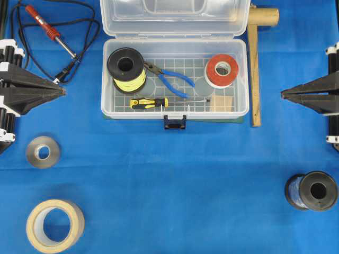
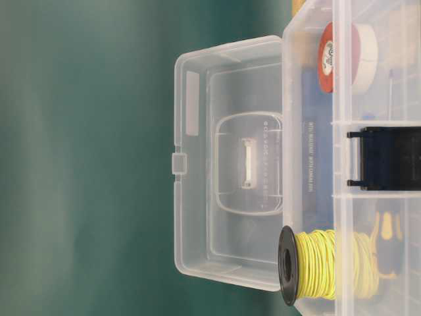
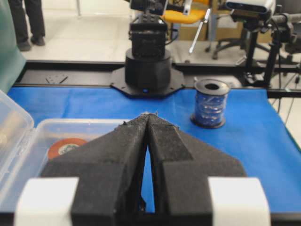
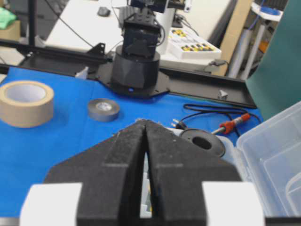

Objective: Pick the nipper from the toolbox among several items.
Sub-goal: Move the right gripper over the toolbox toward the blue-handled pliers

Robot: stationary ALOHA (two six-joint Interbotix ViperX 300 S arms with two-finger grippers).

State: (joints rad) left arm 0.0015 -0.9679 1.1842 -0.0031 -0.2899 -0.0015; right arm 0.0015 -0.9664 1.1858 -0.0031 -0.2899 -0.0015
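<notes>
Nipper lying in the open toolbox, both arms parked at the sides.

The nipper [image 1: 168,78] lies mid-floor of the toolbox [image 1: 241,79], its dark tip beside the black spool of yellow wire [image 1: 127,70], the red-orange tape roll [image 1: 222,70] to its other side, the yellow-black screwdriver [image 1: 150,103] and wooden block [image 1: 221,103] along the front wall. The left gripper [image 1: 62,91] and right gripper [image 1: 282,95] sit well apart from the box, each with fingers pressed together on nothing.

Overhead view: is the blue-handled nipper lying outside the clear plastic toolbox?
No, the blue-handled nipper lies inside the clear plastic toolbox, between the yellow wire spool and red tape roll.
</notes>
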